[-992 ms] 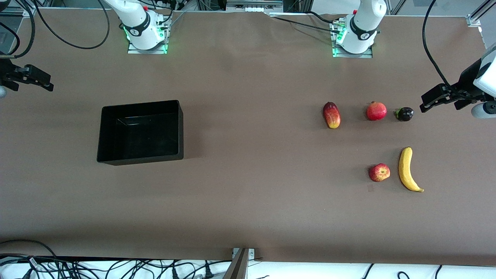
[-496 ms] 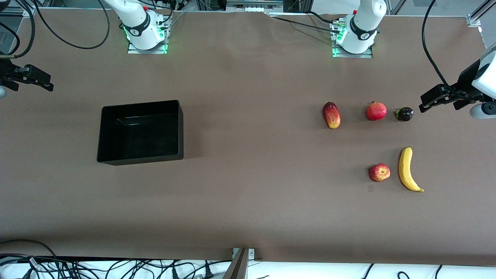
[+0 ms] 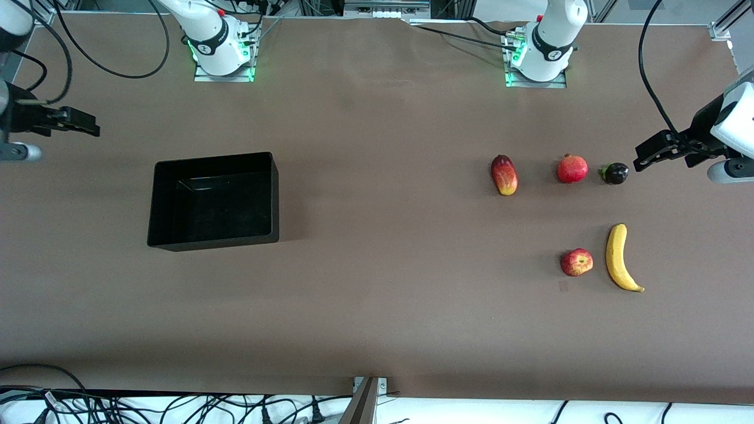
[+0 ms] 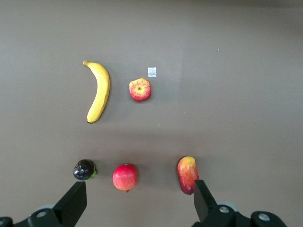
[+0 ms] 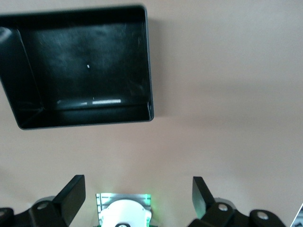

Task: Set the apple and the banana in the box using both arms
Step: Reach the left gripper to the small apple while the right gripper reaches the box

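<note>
From the front, a black rectangular open-topped plastic box [image 3: 214, 200] sits on the brown table [image 3: 377, 294] toward the right arm's end. Toward the left arm's end lie a small round red apple with yellowish patches [image 3: 576, 262] and, just beside it, a long curved yellow banana [image 3: 619, 257]. Farther from the camera than these, a row holds an elongated red-yellow mango [image 3: 504, 175], a round red pomegranate [image 3: 572, 169] and a small dark purple fruit [image 3: 615, 173]. The left arm's black gripper [image 3: 648, 155] hangs in the air near the dark fruit, holding nothing. The right arm's black gripper [image 3: 82, 125] hangs over the table at its own end, also holding nothing. In the left wrist view, the left gripper's fingers [image 4: 73, 205] stand wide apart and empty above the five fruits, with a small pale square mark [image 4: 152, 72] near the apple. In the right wrist view, the right gripper's fingers [image 5: 71, 195] are likewise spread wide and empty, with the box below them.
</note>
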Robot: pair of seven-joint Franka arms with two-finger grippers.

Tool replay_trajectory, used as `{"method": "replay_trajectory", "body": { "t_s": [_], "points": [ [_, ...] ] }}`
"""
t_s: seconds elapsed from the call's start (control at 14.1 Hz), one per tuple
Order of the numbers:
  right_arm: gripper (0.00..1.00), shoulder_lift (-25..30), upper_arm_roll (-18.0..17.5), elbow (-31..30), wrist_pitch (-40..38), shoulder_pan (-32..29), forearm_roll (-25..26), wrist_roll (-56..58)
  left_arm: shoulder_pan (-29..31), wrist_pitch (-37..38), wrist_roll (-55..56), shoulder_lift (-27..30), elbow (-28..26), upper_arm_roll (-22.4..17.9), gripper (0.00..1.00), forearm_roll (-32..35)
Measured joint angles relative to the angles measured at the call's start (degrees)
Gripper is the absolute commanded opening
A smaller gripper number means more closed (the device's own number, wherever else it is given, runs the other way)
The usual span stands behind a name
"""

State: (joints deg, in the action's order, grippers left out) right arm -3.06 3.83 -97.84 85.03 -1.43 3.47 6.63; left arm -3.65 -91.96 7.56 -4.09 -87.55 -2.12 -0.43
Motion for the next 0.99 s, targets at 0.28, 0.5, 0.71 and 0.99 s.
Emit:
{"method": "replay_trajectory", "body": {
  "t_s": [0.28, 0.5, 0.71, 0.99],
  "points": [
    [1.00, -2.55, 0.31, -5.40, 10.62, -0.02, -0.13, -0.34, 0.16, -2.12, 0.00, -0.67, -1.51, -0.06, 1.00, 0.00],
    [1.00, -2.65, 2.18, -14.01, 23.10, -0.15, -1.41, -0.48, 0.24, -6.94, -0.03, -3.96, -2.99, -0.21, 1.00, 0.00],
    [1.00, -2.66, 2.46, -21.77, 36.09, -0.23, -1.83, -0.49, 0.19, -13.17, -0.04, -9.56, -3.51, -0.30, 1.00, 0.01],
    [1.00, -3.82, 2.45, -32.24, 53.21, -0.24, -2.08, -0.50, 0.38, -22.65, -0.08, -17.58, -3.87, -0.91, 1.00, 0.05]
  ]
}}
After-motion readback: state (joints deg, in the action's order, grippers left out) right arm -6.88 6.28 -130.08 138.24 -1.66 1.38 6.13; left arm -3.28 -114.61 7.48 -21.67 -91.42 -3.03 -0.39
